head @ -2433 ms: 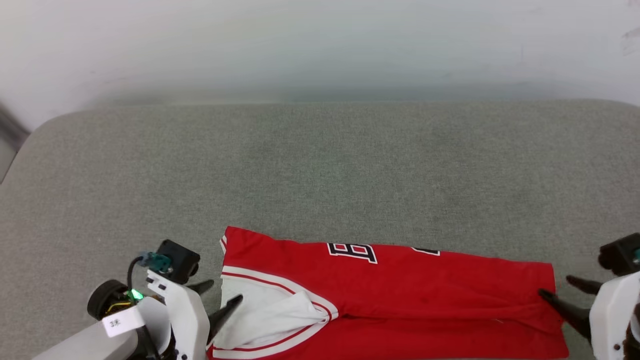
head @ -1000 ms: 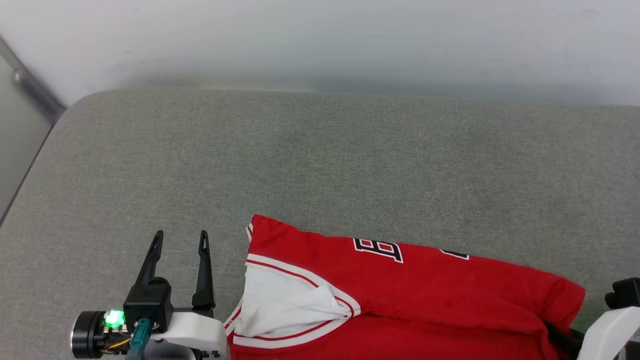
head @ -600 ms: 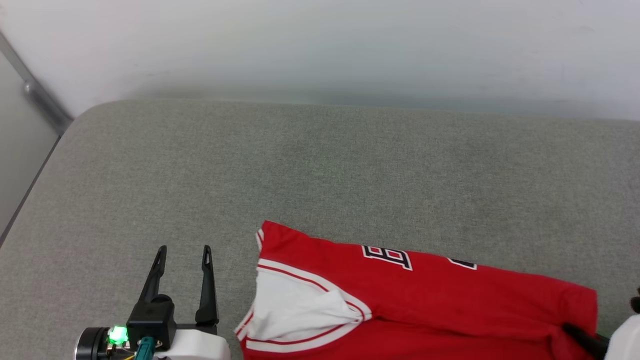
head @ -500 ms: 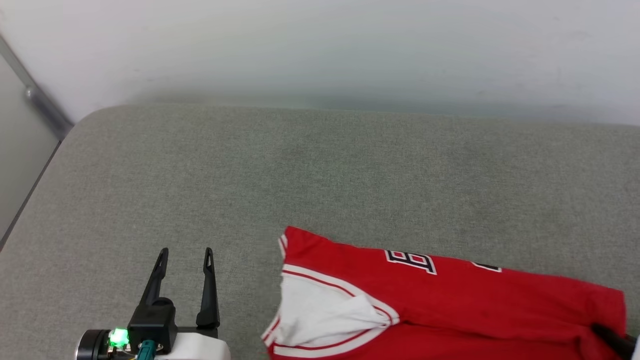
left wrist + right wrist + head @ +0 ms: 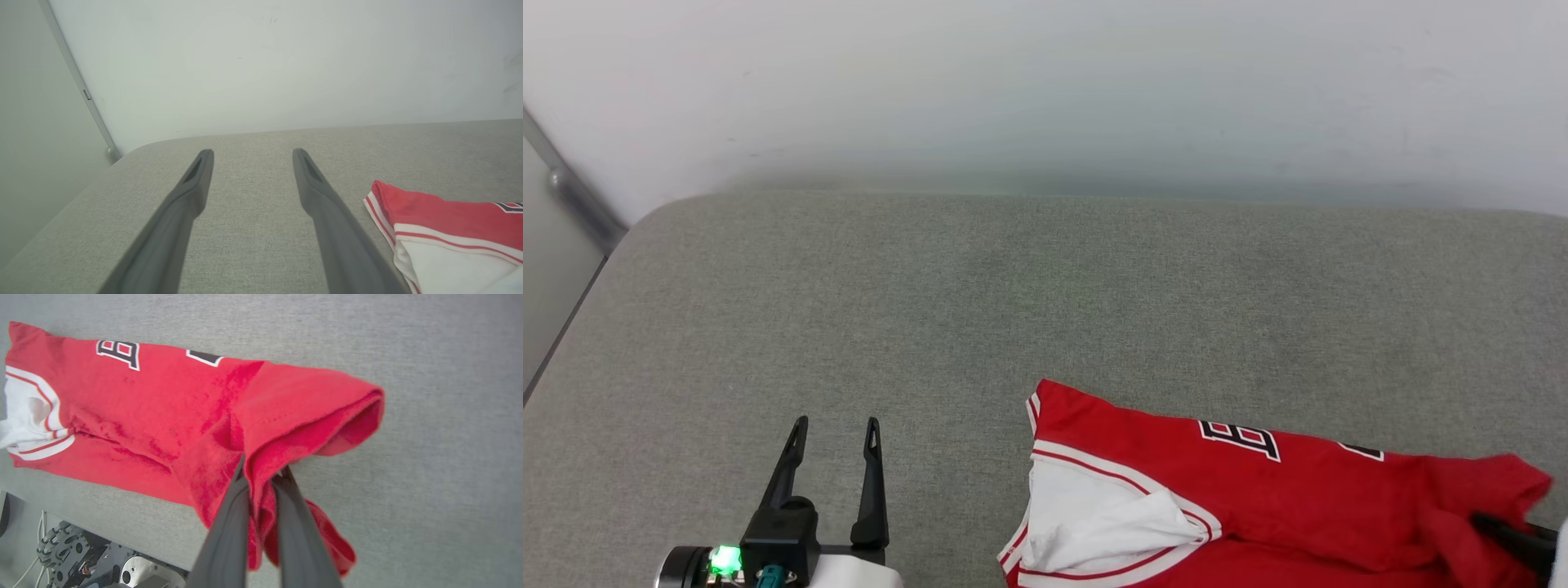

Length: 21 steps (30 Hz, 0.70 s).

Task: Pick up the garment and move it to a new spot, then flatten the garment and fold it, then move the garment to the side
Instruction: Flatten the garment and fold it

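Red garment (image 5: 155, 396) bunches where the right gripper (image 5: 263, 468) clamps its hem, likely to fold it over to the left. The left gripper (image 5: 836, 425) hovers spread, empty

garment (image 5: 1258, 490): red cloth, matt, soft | worktop (image 5: 1013, 310): grey woven fabric, coarse, matt | left pincer (image 5: 837, 421): dark matt plastic, smooth | wall (image 5: 1045, 82): smooth, matt
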### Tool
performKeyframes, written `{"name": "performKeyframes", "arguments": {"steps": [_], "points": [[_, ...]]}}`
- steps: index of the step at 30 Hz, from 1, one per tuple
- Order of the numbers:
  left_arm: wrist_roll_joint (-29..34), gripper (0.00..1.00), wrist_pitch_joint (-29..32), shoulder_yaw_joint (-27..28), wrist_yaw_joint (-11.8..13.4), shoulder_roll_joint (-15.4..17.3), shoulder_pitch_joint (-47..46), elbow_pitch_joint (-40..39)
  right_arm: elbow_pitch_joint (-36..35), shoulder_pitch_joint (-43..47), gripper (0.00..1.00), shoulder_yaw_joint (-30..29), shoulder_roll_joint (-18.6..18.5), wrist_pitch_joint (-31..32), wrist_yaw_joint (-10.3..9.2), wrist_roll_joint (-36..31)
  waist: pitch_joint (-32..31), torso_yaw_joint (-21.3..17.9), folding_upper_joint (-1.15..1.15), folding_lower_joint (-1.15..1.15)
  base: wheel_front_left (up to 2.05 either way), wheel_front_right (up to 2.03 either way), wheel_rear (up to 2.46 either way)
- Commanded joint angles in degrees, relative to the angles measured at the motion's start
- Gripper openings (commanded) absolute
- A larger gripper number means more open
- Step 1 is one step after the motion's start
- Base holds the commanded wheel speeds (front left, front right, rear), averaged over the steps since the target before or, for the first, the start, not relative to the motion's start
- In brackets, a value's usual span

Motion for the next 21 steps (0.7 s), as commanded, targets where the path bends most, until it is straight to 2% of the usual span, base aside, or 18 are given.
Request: {"name": "performKeyframes", "arguments": {"steps": [1,5,10,16,21], "points": [[0.52,1.00,-0.15,0.34,-0.40,-0.47,0.75,0.12,-3.00,0.36,0.00,0.50,0.99,0.78,-0.02,0.27,0.03,-0.02,0.00,0.00,0.00,0.00,0.00],[0.95,1.00,-0.15,0.80,-1.25,-1.15,0.78,0.39,-11.90,-1.70,0.00,2.16,3.22,3.16,-0.02,-1.28,0.18,0.21,0.00,0.00,0.00,0.00,0.00],[1.41,1.00,-0.15,1.13,-2.22,-2.15,-0.36,0.53,-18.37,-5.77,0.00,6.26,6.68,6.73,-0.02,-6.81,1.35,1.07,0.00,0.00,0.00,0.00,0.00],[1.50,1.00,-0.14,1.92,-2.94,-3.14,-1.78,0.51,-19.41,-13.98,0.00,13.54,13.41,9.73,-0.02,-12.58,3.43,1.81,0.00,0.00,0.00,0.00,0.00],[1.73,1.00,-0.15,2.51,-3.33,-3.90,-2.71,0.70,-15.60,-22.77,0.00,21.60,19.01,11.02,-0.02,-16.29,4.78,1.82,0.00,0.00,0.00,0.00,0.00]]}}
